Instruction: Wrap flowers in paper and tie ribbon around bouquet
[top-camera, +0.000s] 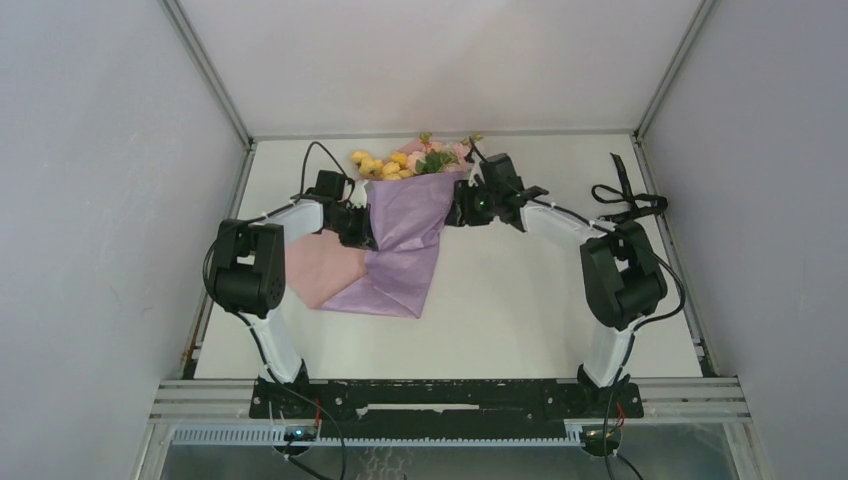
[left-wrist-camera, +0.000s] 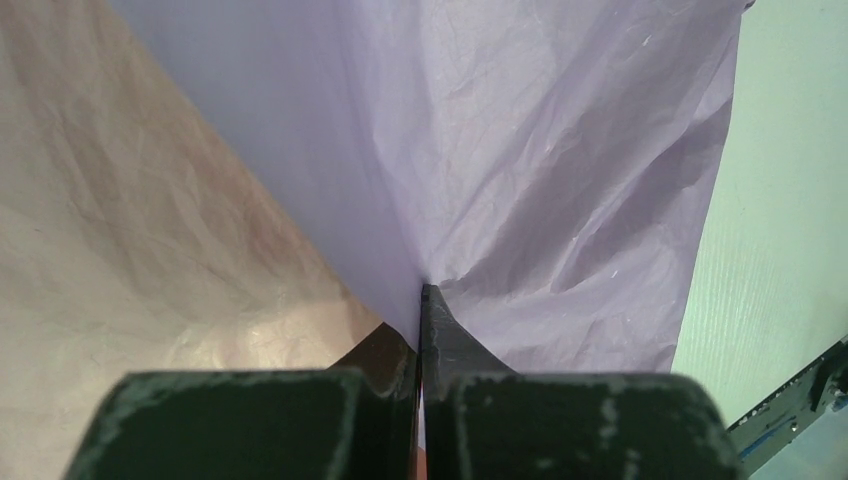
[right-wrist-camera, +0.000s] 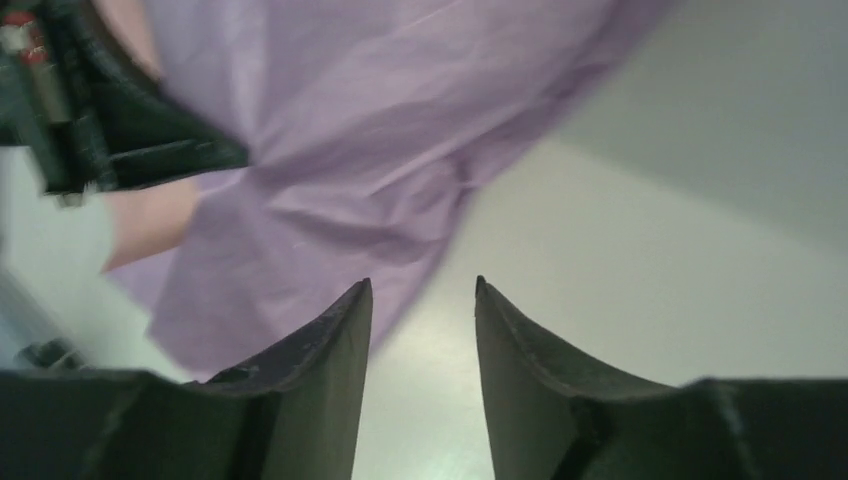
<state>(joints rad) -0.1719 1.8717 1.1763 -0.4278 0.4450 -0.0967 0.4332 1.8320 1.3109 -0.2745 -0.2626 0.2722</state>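
Bouquet (top-camera: 405, 215) lies on the white desk (top-camera: 520, 300), with its blooms at the far end. Flowers (top-camera: 405, 160) are yellow, pink and white heads with green leaves, sticking out of the bouquet's far end. Paper (top-camera: 400, 250) is wrapped loosely over the stems with the lilac face out, and it ends in a broad, straight edge at the bouquet's near end. A pink flap of the same sheet lies flat on the desk at the bouquet's left. Left gripper (left-wrist-camera: 424, 300) is pressed together, pinching the paper at the bouquet's left edge, where the lilac face meets the pink flap. Creases fan out from the pinch. Right gripper (right-wrist-camera: 422, 290) sits just beside the bouquet's right edge with its fingers spread, and the paper's edge and bare desk show in the gap. Whether a fingertip touches the paper, cannot tell, as the right wrist view is blurred. Ribbon (top-camera: 628, 195) is black and looped, lying on the desk well to the right of the bouquet, apart from both grippers.
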